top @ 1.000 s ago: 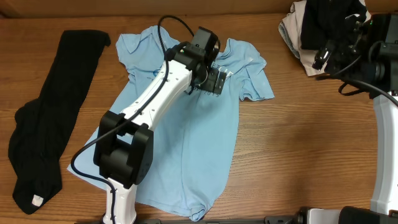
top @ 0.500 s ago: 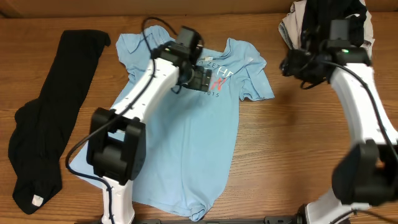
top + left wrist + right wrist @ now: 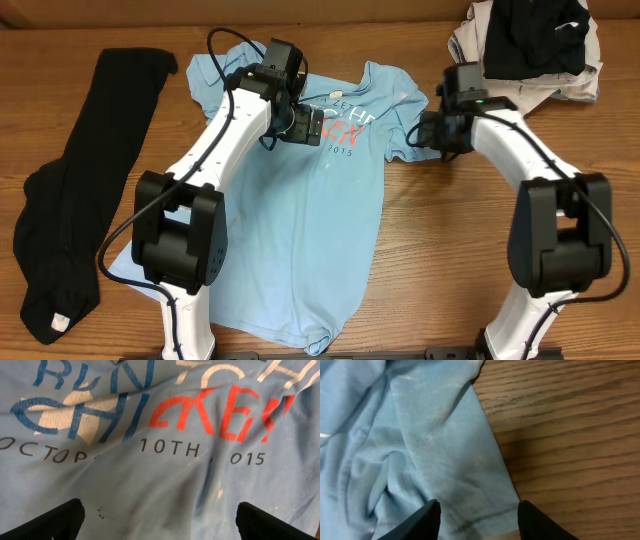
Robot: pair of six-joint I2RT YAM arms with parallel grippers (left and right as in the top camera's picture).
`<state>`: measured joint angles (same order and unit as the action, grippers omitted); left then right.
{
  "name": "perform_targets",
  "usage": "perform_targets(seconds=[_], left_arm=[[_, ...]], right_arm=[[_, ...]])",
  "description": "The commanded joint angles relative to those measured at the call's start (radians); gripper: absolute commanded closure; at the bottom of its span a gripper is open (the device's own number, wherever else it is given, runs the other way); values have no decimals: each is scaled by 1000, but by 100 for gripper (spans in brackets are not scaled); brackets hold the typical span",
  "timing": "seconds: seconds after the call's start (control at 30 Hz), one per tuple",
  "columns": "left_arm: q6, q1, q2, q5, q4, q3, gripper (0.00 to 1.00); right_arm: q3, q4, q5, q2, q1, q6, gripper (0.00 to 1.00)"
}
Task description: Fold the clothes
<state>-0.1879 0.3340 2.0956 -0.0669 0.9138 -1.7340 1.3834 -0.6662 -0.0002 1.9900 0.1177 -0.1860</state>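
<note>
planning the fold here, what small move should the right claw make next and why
Probably lower the right claw and close it on the sleeve hem of the T-shirt: its jaws stand apart astride that flat hem, beside the wooden table, so nothing looks gripped yet.

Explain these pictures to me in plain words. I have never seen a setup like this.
These are two white robot arms at a wooden table. The wide picture looks down from above. The two close-ups come from cameras on the wrists, so the dark shapes at their bottom edges are each arm's own fingers.

A light-blue T-shirt lies spread out, print side up. A long black garment lies beside it, and a pile of black and beige garments sits at the far right corner.

The left pincer is open over the chest lettering. The right pincer has a finger on either side of a sleeve edge, with a gap between them. Nothing looks gripped yet.
</note>
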Motion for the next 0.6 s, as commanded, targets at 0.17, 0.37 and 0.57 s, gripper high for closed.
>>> perform_targets(seconds=[0.17, 0.37, 0.57], left_arm=[[17, 6, -2, -4, 33, 10, 0], [16, 6, -2, -4, 35, 10, 0], [17, 6, -2, -3, 50, 10, 0]], right_arm=[[-9, 23, 89, 61, 12, -29, 47], [-11, 18, 89, 96, 13, -56, 47], [-29, -1, 96, 98, 12, -103, 60]])
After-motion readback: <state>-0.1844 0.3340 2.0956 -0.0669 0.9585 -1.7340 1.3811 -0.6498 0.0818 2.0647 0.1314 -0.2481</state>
